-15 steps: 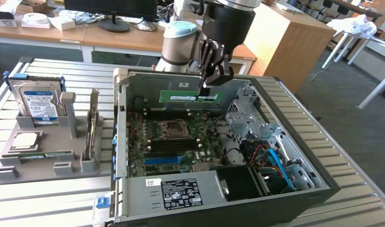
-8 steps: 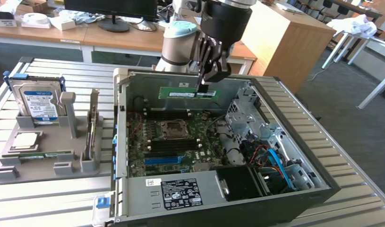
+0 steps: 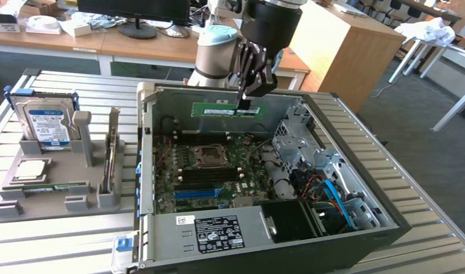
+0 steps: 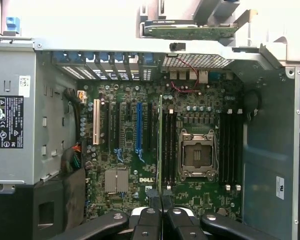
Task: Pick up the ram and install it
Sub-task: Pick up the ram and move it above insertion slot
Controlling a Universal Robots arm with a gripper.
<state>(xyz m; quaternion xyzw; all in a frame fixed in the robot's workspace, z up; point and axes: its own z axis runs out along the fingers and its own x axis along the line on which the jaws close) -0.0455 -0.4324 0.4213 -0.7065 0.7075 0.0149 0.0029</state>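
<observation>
Ram [image 3: 226,111] hangs level over the open case [image 3: 171,105] in the exterior view, its long axis running from that view's left to its right and its flat face toward the camera. The gripper [image 3: 247,104] pinches its top edge near the right end, jaws almost closed. In the wrist view the ram [image 4: 160,145] shows edge-on as a thin strip over the motherboard [image 4: 125,150], parallel to the slots [image 4: 170,145] beside the socket [image 4: 196,155], clamped between narrow fingers [image 4: 152,199].
</observation>
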